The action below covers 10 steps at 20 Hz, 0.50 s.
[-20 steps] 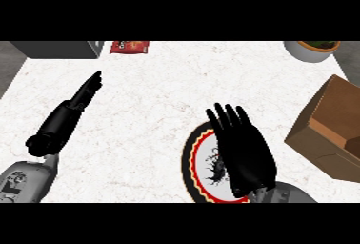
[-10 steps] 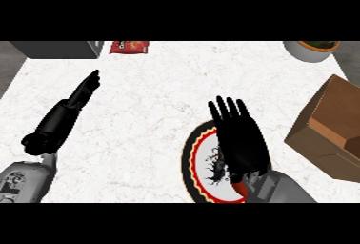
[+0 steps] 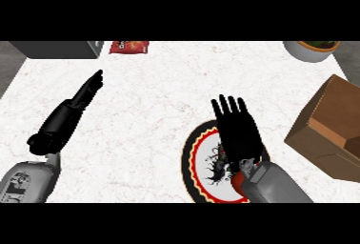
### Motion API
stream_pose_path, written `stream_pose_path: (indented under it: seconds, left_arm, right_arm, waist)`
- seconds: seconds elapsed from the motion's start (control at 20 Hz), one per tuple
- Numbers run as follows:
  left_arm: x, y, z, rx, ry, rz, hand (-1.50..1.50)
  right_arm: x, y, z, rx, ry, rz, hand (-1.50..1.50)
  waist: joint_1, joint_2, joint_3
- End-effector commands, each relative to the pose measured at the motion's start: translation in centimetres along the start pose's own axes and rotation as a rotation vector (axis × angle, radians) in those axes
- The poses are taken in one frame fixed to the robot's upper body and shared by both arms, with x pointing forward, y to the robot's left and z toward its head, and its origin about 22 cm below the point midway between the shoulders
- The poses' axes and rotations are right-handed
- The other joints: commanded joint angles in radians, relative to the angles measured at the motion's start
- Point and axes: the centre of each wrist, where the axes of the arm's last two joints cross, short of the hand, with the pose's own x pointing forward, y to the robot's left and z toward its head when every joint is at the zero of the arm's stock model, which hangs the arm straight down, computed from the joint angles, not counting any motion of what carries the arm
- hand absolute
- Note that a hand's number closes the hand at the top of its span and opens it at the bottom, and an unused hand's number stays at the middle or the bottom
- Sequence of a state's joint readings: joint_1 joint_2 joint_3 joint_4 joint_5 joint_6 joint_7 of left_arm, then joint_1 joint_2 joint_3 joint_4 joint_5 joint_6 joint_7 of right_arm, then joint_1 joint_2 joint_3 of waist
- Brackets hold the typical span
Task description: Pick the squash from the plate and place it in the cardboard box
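My right hand hovers flat above the plate, fingers straight, holding nothing. The squash is partly hidden beneath it. I should lower slowly, curl around it, then lift toward the cardboard box at right.
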State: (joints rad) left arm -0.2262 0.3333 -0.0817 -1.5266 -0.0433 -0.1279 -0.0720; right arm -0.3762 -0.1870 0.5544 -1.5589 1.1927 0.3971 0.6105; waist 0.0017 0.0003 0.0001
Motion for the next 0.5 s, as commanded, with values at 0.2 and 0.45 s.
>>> stream_pose_path:
  seconds: [0.2,0.45]
  left_arm:
    - [-0.9,-0.3,0.6,0.001,0.003,-0.006,0.00]
    - [0.5,-0.2,-0.6,0.006,-0.006,0.006,0.00]
  right_arm:
    - [0.2,0.7,-1.7,0.043,-0.036,-0.016,-1.50]
    - [0.4,1.2,-3.4,0.007,0.020,-0.013,-1.50]
  waist:
    - [0.001,0.000,0.000]
    - [0.001,0.000,0.000]
